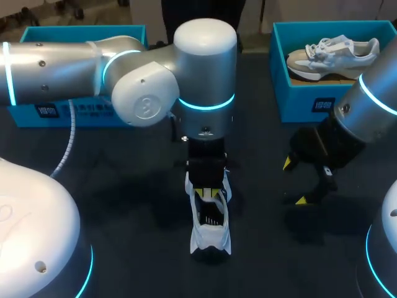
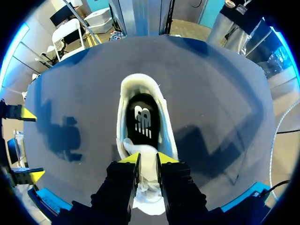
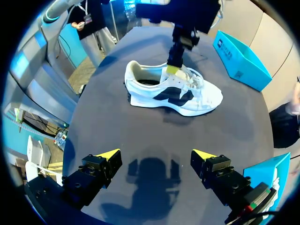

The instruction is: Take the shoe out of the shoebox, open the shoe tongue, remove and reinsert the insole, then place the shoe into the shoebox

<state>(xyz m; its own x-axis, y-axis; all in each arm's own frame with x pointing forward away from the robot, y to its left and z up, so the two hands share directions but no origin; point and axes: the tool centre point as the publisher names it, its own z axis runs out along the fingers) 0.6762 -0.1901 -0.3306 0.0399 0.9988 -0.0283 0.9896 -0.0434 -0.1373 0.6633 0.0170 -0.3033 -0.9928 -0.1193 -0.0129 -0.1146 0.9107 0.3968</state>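
White tongue (image 2: 143,151) pinched in left pincer (image 2: 148,159); unbraced sneaker (image 3: 164,91) may lift or tip. Right pincer (image 3: 156,154) wide open, empty.

- A dark table (image 1: 124,205) is stretching out under everything.
- A pale sneaker (image 1: 332,56) is lying inside a blue box (image 1: 298,105) at the table's far right corner.

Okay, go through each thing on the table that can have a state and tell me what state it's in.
white shoe: out of its box, upright on the table.
insole: lying inside the shoe.
tongue: clamped from both sides.
left gripper: shut on tongue.
right gripper: open, empty.
right shoebox: open, holding a second shoe.
left shoebox: open; inside hidden by left arm.
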